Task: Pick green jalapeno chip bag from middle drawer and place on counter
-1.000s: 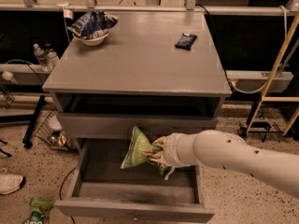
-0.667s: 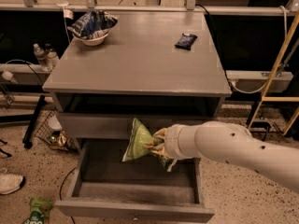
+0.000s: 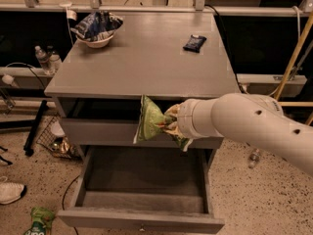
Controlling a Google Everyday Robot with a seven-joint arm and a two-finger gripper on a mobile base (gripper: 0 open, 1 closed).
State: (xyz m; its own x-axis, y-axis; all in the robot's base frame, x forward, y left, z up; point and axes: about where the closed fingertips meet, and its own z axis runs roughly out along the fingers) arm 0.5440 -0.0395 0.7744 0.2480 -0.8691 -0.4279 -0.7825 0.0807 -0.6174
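The green jalapeno chip bag (image 3: 149, 120) is held sideways in my gripper (image 3: 169, 123), in front of the cabinet just below the counter's front edge. The gripper is shut on the bag's right side; my white arm reaches in from the right. The middle drawer (image 3: 142, 185) is pulled open below, and its grey floor shows nothing on it. The counter (image 3: 146, 58) is the broad grey top of the cabinet above the bag.
A white bowl with a blue bag (image 3: 98, 27) stands at the counter's back left. A small dark packet (image 3: 194, 42) lies at its back right. On the floor lie a green pouch (image 3: 39, 222) at the lower left, a shoe (image 3: 10, 192) and a wire basket (image 3: 56, 138).
My gripper has lifted the green bag up out of the open drawer, from just above the drawer floor to level with the counter's front edge.
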